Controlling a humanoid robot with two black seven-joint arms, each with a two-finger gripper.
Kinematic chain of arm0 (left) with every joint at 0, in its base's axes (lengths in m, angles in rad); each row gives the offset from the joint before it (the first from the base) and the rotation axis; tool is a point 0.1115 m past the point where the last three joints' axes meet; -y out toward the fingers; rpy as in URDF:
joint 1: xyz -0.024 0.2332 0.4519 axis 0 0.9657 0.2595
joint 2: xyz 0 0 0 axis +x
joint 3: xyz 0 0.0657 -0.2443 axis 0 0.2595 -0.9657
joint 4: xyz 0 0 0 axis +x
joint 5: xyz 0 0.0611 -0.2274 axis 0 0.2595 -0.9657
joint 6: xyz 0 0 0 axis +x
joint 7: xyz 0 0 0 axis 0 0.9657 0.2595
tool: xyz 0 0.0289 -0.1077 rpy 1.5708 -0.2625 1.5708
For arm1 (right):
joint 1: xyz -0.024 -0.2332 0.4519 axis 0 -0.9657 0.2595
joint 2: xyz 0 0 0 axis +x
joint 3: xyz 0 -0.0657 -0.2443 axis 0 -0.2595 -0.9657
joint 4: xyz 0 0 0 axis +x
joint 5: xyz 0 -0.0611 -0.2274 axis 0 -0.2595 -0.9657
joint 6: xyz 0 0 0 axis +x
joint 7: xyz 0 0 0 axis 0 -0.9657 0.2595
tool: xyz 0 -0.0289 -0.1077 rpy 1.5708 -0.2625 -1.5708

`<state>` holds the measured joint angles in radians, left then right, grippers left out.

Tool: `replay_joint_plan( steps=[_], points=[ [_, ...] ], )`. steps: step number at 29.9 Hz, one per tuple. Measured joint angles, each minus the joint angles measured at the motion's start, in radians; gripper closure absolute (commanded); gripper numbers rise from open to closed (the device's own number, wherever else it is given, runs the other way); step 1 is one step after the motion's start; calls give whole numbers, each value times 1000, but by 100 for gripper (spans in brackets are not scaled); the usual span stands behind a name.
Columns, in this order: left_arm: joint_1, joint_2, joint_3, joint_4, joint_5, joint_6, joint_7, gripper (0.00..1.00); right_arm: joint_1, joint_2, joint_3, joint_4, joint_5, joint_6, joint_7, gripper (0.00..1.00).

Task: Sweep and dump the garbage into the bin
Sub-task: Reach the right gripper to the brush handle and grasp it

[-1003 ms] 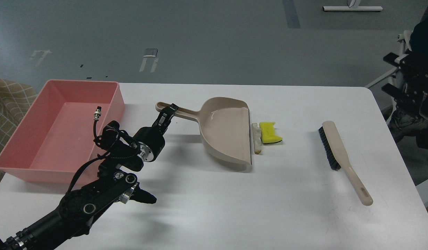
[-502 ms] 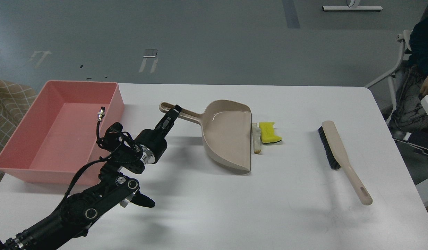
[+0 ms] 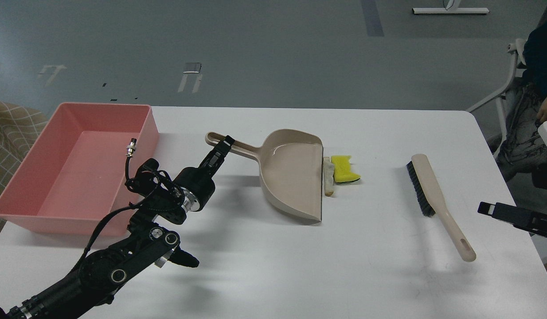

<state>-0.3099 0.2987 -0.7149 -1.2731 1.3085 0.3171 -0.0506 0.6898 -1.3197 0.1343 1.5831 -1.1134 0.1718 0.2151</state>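
The yellow sponge with its green underside and the whitish-tan stick scrap lie on the white table. The stick lies against the open edge of the beige dustpan, with the sponge just right of it. My left gripper is shut on the dustpan's handle. The pink bin stands at the table's left, left of my left arm. My right gripper enters at the right edge, low and right of the brush; its fingers cannot be told apart.
A beige brush with black bristles lies on the right of the table, handle toward the front. A person sits beyond the table's right edge. A checked cloth is left of the bin.
My left gripper has pushed the dustpan a little to the right, up to the stick scrap. My right gripper has come into view at the right edge.
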Motion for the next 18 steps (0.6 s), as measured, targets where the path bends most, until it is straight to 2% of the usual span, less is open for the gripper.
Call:
replay_joint_plan(
  steps=[3,12,18],
  points=[
    [0,-1,0,0,0,0,0,100,-1,13,0,-1,-29,0,-9,4],
    [2,-6,-1,0,0,2,-4,100,-8,52,-1,-2,-54,0,-39,30],
    [2,-6,-1,-1,0,2,-6,100,-27,81,-1,-3,-74,0,-46,31]
  ],
)
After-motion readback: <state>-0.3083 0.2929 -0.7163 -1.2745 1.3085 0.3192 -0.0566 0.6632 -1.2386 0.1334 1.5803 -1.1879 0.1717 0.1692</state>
